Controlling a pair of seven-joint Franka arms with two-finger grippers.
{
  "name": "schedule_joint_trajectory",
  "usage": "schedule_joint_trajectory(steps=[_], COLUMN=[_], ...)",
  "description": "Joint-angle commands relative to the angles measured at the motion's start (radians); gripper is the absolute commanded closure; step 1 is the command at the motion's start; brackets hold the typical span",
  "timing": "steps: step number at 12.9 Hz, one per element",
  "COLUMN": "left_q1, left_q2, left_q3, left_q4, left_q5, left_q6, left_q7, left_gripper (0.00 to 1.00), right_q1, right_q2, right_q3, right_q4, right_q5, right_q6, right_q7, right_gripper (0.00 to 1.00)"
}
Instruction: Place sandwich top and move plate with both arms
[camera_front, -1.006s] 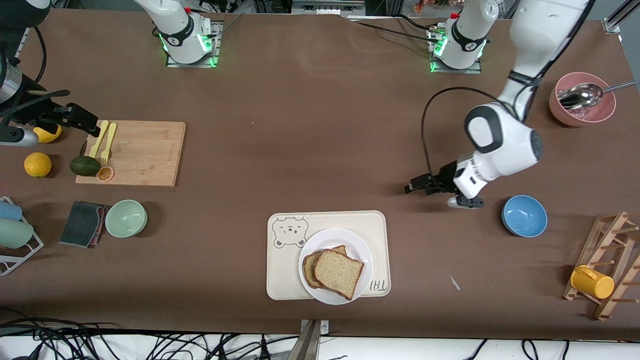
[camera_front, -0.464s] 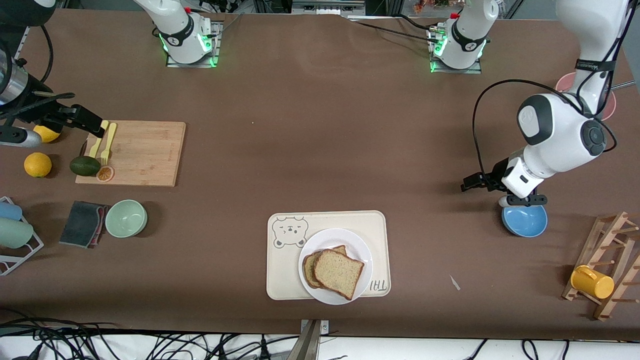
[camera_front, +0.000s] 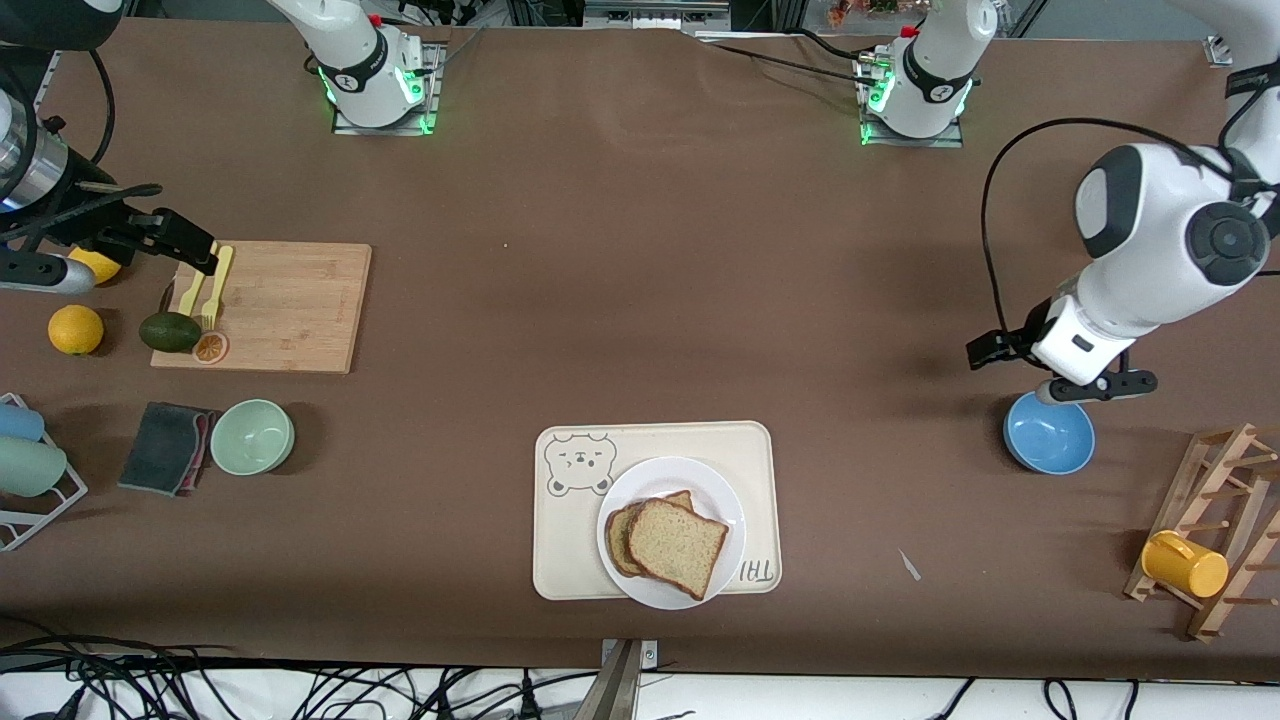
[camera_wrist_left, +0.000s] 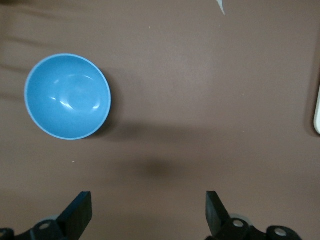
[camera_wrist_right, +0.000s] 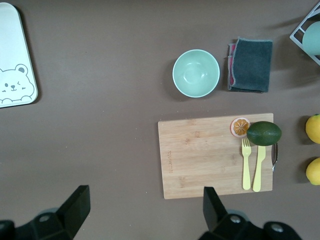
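Note:
The sandwich top (camera_front: 678, 545) lies askew on a second bread slice (camera_front: 617, 535) on the white plate (camera_front: 718, 492), which rests on the cream bear tray (camera_front: 660, 440). Neither gripper is close to it. My left gripper (camera_front: 986, 349) hangs open and empty over bare table by the blue bowl (camera_front: 1048, 432), toward the left arm's end. The left wrist view shows its wide-apart fingers (camera_wrist_left: 147, 215) over brown table, with the bowl (camera_wrist_left: 67, 96) off to one side. My right gripper (camera_front: 195, 250) hangs open and empty over the cutting board's end by the yellow fork and knife; the right wrist view shows its jaws (camera_wrist_right: 142, 210) wide apart.
A wooden cutting board (camera_front: 285, 305) carries a yellow fork, a yellow knife, an avocado (camera_front: 170, 331) and an orange slice. Near it are lemons (camera_front: 75, 329), a green bowl (camera_front: 252, 436) and a dark cloth (camera_front: 165, 447). A wooden rack with a yellow mug (camera_front: 1184, 563) stands toward the left arm's end.
The left arm has swung away from the tray toward its own end of the table, and its gripper now hangs by the blue bowl. The right gripper has barely shifted.

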Motion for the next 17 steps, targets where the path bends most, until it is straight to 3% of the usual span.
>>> schedule_joint_trajectory(steps=[1, 3, 7, 10, 13, 17], left_q1=[-0.032, -0.049, -0.095, -0.111, -0.1, -0.089], left_q2=[-0.066, -0.1, -0.092, -0.089, -0.094, -0.1], left_q3=[0.012, 0.027, 0.073, 0.116, 0.147, 0.148], left_q4=[0.022, 0.063, 0.242, 0.296, 0.319, 0.318], left_q5=[0.037, 0.039, 0.063, 0.045, -0.05, -0.047], left_q6=[-0.09, -0.175, -0.384, -0.401, -0.401, -0.398], left_q7=[-0.055, -0.055, -0.037, -0.008, 0.008, 0.029], left_gripper=[0.0, 0.0, 0.0, 0.0, 0.0, 0.0], right_q1=[0.001, 0.001, 0.001, 0.0, 0.0, 0.001], right_q2=[-0.016, -0.014, -0.014, -0.014, -0.014, -0.01], right_q3=[0.003, 0.001, 0.001, 0.001, 0.001, 0.003], right_q4=[-0.008, -0.008, -0.008, -0.006, -0.005, 0.008], right_q5=[0.002, 0.002, 0.002, 0.001, -0.007, -0.01], right_q6=[-0.006, -0.005, -0.005, -0.006, -0.006, -0.006], right_q7=[0.019, 0.019, 0.017, 0.01, -0.007, 0.005], right_gripper=[0.0, 0.0, 0.0, 0.0, 0.0, 0.0])
